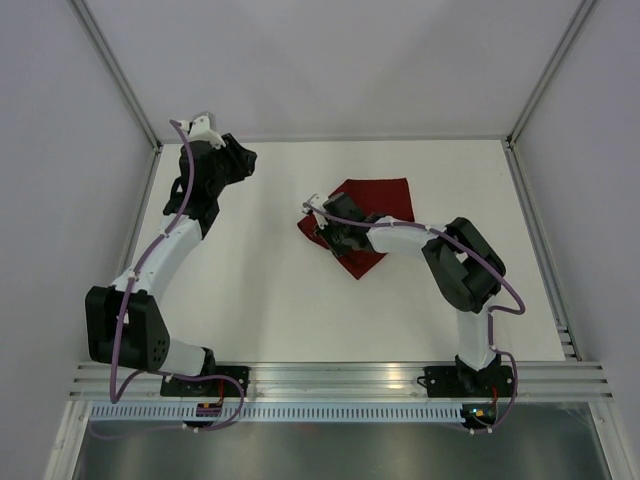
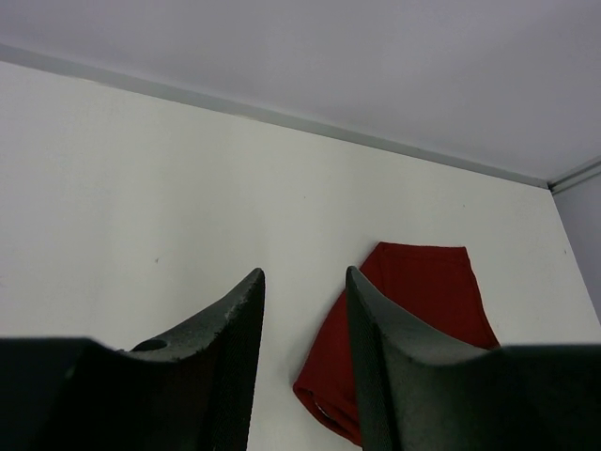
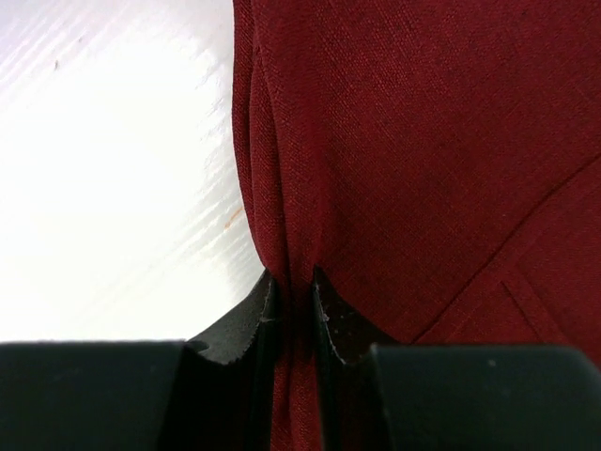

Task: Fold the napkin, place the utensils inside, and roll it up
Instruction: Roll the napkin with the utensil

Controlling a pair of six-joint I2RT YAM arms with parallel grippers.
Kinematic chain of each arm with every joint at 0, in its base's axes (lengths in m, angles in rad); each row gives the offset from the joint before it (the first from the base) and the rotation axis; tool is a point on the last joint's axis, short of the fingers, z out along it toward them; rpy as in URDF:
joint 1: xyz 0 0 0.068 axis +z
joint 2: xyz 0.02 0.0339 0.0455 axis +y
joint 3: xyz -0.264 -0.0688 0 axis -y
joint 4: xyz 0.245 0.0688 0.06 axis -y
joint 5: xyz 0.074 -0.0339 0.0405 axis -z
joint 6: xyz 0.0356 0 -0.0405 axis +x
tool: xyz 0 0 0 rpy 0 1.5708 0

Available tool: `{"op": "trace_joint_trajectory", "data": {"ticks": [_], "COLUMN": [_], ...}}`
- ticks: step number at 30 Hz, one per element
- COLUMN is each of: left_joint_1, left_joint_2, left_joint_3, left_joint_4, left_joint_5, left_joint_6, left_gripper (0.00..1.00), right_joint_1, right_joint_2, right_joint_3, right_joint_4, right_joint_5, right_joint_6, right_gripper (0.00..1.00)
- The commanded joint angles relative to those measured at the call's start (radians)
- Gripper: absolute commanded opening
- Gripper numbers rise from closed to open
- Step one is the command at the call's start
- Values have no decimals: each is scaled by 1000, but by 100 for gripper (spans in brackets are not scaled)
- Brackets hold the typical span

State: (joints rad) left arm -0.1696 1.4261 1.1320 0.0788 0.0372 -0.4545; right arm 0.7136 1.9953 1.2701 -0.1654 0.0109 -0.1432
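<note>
Right wrist view: the right tool (image 3: 293, 287) pinches a fold of the dark red napkin (image 3: 423, 141). The left tool (image 2: 304, 274), upper left in the top view, stands half open, holding nothing.

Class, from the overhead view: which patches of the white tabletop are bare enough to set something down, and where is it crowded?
Bare: the white tabletop between the left arm and the dark red cloth napkin, and between napkin and right wall. Crowded: the napkin's left edge, pinched by the right gripper; the far-left corner under the left gripper.
</note>
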Motion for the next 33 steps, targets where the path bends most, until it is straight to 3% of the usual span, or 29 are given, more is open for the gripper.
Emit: {"op": "trace_joint_trajectory", "data": {"ticks": [1,8,13,15,18,23,29,33], "left_joint_1": [-7,-103,-289,-326,-356,-430,-620,-714], "left_joint_2": [-67,-226,-300,-305,-305,-309,-253,-188], "left_joint_3": [-49,-298,-469,-506,-540,-526,-583,-610], "left_joint_4": [96,402,725,795,802,568,461,453], "left_joint_5": [20,-64,-95,0,125,237,72,1], "left_joint_6": [20,177,527,623,710,815,988,998], "left_gripper": [45,44,39,39,40,43,44,43], "right_joint_1": [-42,-141,-186,-212,-239,-272,-289,-298], "right_joint_2": [-1,-9,26,48,83,134,152,157], "right_joint_3": [-52,-41,-2,12,44,86,94,92], "right_joint_4": [-190,-339,-459,-509,-574,-632,-654,-665], "right_joint_5": [-212,-480,-610,-638,-678,-707,-704,-692], "right_joint_6": [-25,-140,-205,-226,-255,-279,-288,-299], "right_gripper": [6,4,3,3,2,2,1,1]}}
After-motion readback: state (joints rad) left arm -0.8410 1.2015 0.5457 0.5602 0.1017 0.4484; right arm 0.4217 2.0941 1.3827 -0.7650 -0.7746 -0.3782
